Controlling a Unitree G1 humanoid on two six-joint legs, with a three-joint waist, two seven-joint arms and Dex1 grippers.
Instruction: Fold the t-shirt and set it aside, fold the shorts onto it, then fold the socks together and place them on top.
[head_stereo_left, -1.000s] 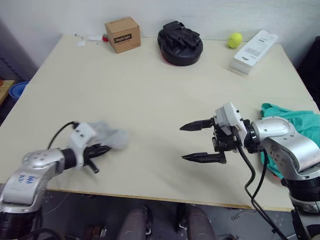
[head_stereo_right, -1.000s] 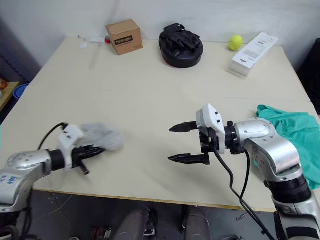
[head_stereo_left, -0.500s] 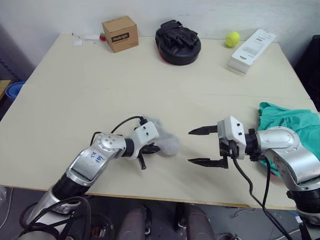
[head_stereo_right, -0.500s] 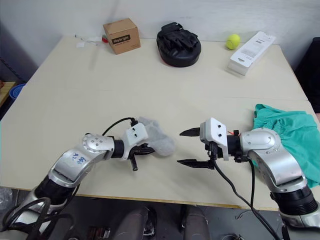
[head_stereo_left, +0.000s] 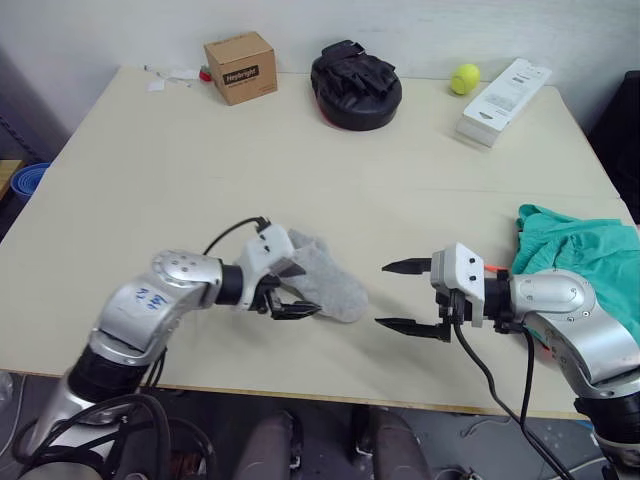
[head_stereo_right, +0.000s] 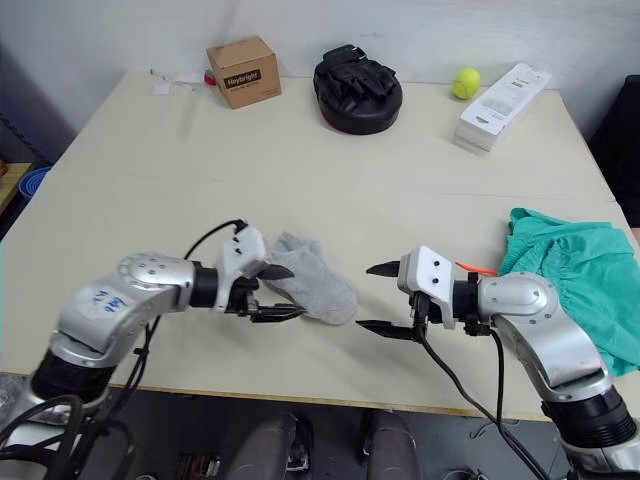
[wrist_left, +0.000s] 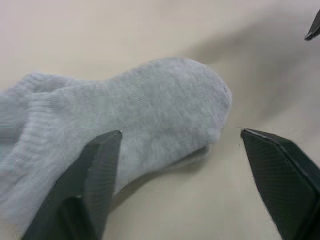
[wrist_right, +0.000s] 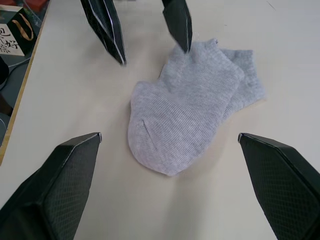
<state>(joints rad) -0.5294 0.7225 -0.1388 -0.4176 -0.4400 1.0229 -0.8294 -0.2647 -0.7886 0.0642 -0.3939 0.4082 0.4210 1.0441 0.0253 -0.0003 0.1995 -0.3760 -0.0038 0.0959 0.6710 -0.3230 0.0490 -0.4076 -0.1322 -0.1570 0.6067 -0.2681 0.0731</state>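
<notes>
Lying flat on the table (head_stereo_left: 150, 160), grey socks (head_stereo_left: 325, 283) sit stacked near the front edge; left gripper (head_stereo_left: 292, 292) spread at their cuff end, right gripper (head_stereo_left: 402, 296) spread beside the toe, teal-green shorts (head_stereo_left: 590, 255) far right.

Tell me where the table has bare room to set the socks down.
The widest bare stretch is mid-table, between the back row, box, black mitt, ball and white pack, and the two grippers. The left edge in front of the box is bare too. The front is crowded: socks between left gripper and right gripper, shorts at the right edge.
</notes>
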